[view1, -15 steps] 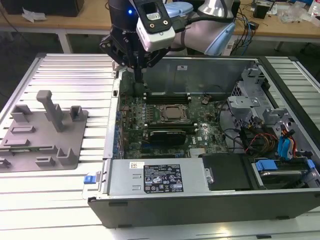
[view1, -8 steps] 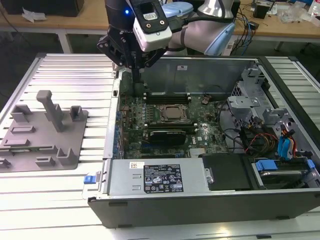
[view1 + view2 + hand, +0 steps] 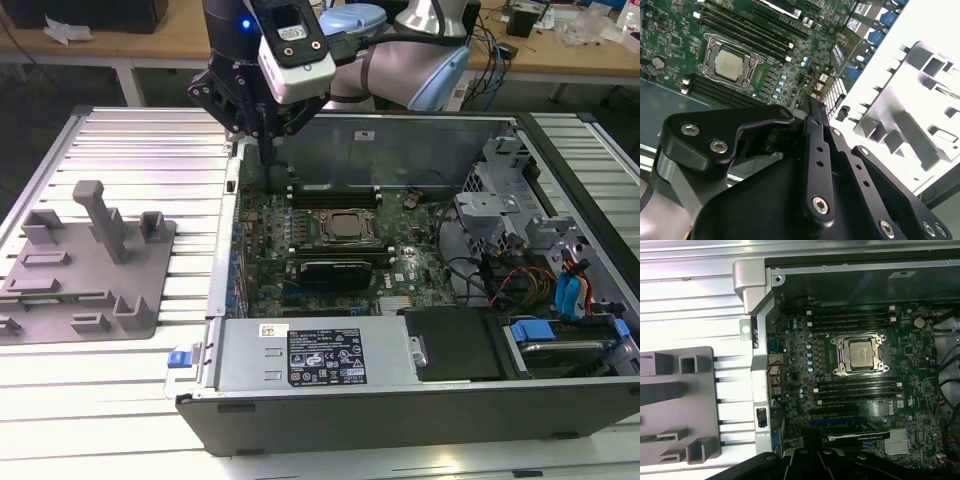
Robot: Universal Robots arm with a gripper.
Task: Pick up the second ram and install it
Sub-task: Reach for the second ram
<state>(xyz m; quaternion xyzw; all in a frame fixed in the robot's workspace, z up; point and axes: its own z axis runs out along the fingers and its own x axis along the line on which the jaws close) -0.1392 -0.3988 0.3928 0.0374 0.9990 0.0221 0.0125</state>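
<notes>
While the tool hangs pinched together over the motherboard, the first wrist view reveals its processor.

- Grey fixture plate lies on the slatted table, at the exterior view's left.
- Open computer case holds a motherboard, processor, black expansion card.

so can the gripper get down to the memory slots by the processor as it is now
Probably yes. The case is open on top, the memory slots beside the processor lie uncovered, and the gripper hangs above that corner of the board.
</notes>
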